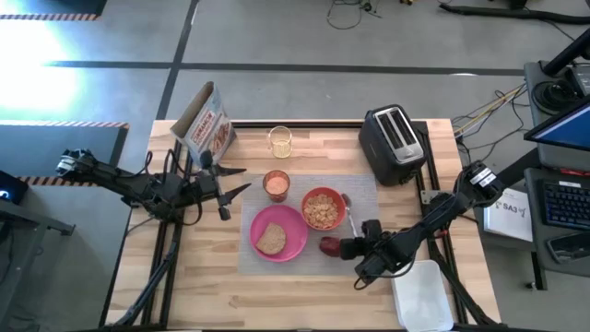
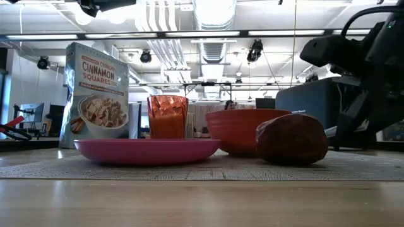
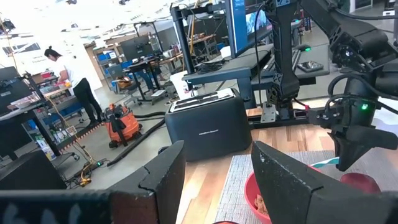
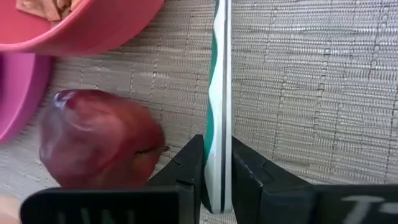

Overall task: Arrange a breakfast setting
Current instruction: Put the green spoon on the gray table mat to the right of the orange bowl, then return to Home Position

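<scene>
A grey mat (image 1: 364,187) lies mid-table. On it rest a pink plate (image 1: 293,242) with a toast slice (image 1: 271,240), an orange-red bowl (image 1: 323,209) of cereal, a small orange cup (image 1: 276,184) and a red apple (image 1: 329,245). A spoon (image 1: 348,207) with a green-and-white handle lies right of the bowl. My right gripper (image 1: 353,245) is just right of the apple and shut on the spoon's handle. My left gripper (image 1: 241,180) is open and empty, above the table left of the cup. My right gripper pinches the spoon's green-and-white handle (image 4: 217,140) at its near end between its two fingers (image 4: 249,177). The handle stands edge-on and runs straight on from the fingers over the mat (image 4: 311,93), toward the table's far edge. Whether the spoon rests on the mat I cannot tell.
A cereal box (image 1: 205,120) stands at the far left, a glass (image 1: 279,141) beside it and a black toaster (image 1: 394,143) at the far right. A white container (image 1: 424,295) sits at the near right corner. The apple (image 4: 99,140) lies close beside my right fingers.
</scene>
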### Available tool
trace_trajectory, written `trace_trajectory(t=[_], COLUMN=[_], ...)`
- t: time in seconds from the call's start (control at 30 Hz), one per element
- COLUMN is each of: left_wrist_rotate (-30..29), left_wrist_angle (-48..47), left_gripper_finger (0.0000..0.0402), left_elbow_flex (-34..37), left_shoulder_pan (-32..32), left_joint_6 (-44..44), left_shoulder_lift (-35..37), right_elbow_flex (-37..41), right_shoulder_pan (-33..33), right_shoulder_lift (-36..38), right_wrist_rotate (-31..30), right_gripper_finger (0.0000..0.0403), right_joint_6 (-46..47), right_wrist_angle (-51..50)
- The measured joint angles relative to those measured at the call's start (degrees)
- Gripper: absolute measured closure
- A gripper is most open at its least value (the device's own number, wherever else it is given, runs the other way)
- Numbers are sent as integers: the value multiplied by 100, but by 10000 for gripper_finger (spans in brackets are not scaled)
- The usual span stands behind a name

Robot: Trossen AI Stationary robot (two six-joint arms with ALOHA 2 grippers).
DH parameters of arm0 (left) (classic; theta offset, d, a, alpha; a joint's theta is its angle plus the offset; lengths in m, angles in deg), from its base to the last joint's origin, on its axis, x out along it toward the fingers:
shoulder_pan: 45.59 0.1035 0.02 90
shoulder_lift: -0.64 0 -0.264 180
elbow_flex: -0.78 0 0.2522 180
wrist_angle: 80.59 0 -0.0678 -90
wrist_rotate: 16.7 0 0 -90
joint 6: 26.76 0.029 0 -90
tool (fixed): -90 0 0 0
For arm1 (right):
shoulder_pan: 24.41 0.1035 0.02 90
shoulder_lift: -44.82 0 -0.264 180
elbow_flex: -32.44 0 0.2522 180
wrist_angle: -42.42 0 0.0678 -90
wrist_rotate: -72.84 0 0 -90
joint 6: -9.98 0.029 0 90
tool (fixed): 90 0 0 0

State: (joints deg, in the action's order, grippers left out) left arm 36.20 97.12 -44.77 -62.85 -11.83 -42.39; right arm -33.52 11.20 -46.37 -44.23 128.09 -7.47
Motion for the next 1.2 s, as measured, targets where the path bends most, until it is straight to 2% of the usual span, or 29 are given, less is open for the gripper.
trace_trajectory(t=[0.4,0.67,0.87,1.0,1.2], left_wrist_rotate=[4,9,12,15,24], left_wrist_angle=[-1,-1,-1,-1,-1], left_gripper_finger=[233,233,233,233,233], left_elbow_flex=[0,0,0,0,0], left_shoulder_pan=[0,0,-1,-1,0], left_joint_6=[1,1,0,1,-2], left_shoulder_lift=[0,0,0,0,-4], right_elbow_flex=[0,1,-30,-170,-450], right_shoulder_pan=[0,-2,-53,-79,-74], right_shoulder_lift=[0,30,404,920,1641], right_wrist_rotate=[520,706,1149,1115,536], right_gripper_finger=[336,282,246,239,246], right_joint_6=[-16,-79,-608,-1888,-5313], right_wrist_angle=[-148,-104,-165,-133,-12])
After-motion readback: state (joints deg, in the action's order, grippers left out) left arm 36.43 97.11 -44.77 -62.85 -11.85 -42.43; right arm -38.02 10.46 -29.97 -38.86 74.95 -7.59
